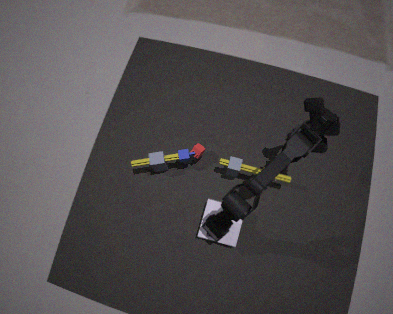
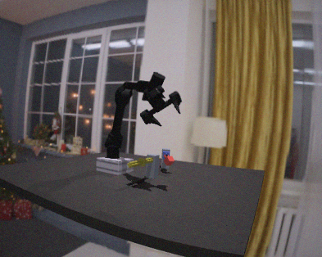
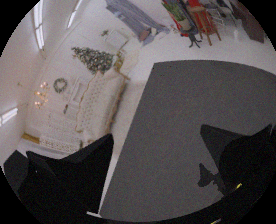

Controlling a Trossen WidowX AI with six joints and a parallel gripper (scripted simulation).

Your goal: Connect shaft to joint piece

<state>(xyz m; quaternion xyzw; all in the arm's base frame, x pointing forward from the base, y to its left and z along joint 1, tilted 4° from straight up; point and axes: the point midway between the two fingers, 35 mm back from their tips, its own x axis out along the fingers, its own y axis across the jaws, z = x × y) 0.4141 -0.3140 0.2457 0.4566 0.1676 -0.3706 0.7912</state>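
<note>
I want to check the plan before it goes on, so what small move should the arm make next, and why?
Probably swing the open, empty gripper toward the red joint piece and lower it. The gripper hangs high above the table, far from the piece, which sits tilted at the end of the fixed shaft, apart from the second shaft.

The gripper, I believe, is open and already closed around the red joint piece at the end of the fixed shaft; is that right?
Not quite. The gripper is open but holds nothing; the exterior view shows it raised well above the red joint piece, touching neither it nor the fixed shaft.
</note>
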